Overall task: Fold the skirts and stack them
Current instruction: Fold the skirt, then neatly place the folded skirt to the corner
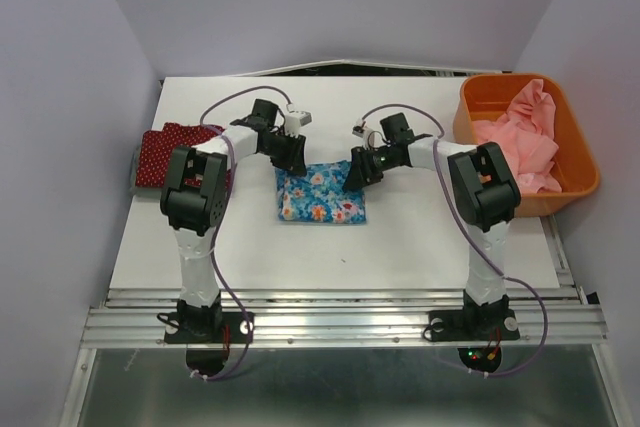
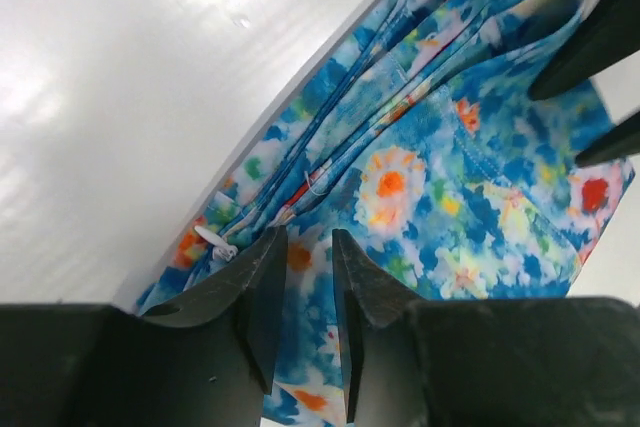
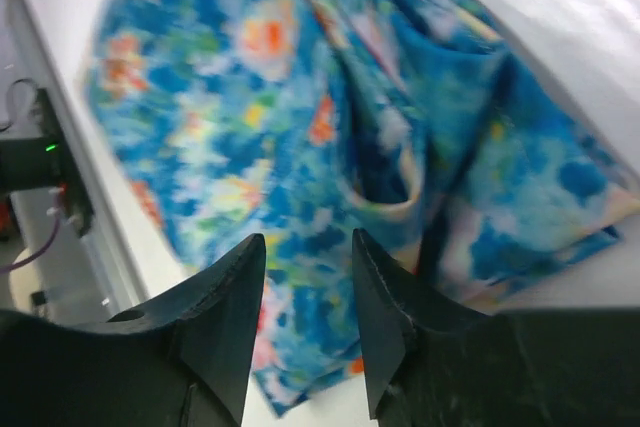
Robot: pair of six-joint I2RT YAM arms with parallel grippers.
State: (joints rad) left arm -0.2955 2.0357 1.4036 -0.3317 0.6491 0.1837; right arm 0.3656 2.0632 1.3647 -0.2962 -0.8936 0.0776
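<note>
The bright blue flower-print skirt [image 1: 320, 195] lies folded in the middle of the table. My left gripper [image 1: 293, 159] is over its far left corner, jaws a narrow gap apart above the cloth [image 2: 400, 187], with nothing pinched between them [image 2: 308, 237]. My right gripper [image 1: 358, 169] is at the far right corner, jaws parted over rumpled folds [image 3: 420, 147], nothing between them [image 3: 307, 239]. The dark red dotted skirt [image 1: 165, 155] lies folded at the left edge, partly hidden by my left arm. A sliver of grey cloth [image 1: 137, 169] shows at its left side.
An orange bin [image 1: 580, 137] holding pink cloth [image 1: 520, 137] stands at the back right corner. Both arms reach inward over the white table [image 1: 400, 247]. My right gripper's fingers [image 2: 590, 47] show at the edge of the left wrist view.
</note>
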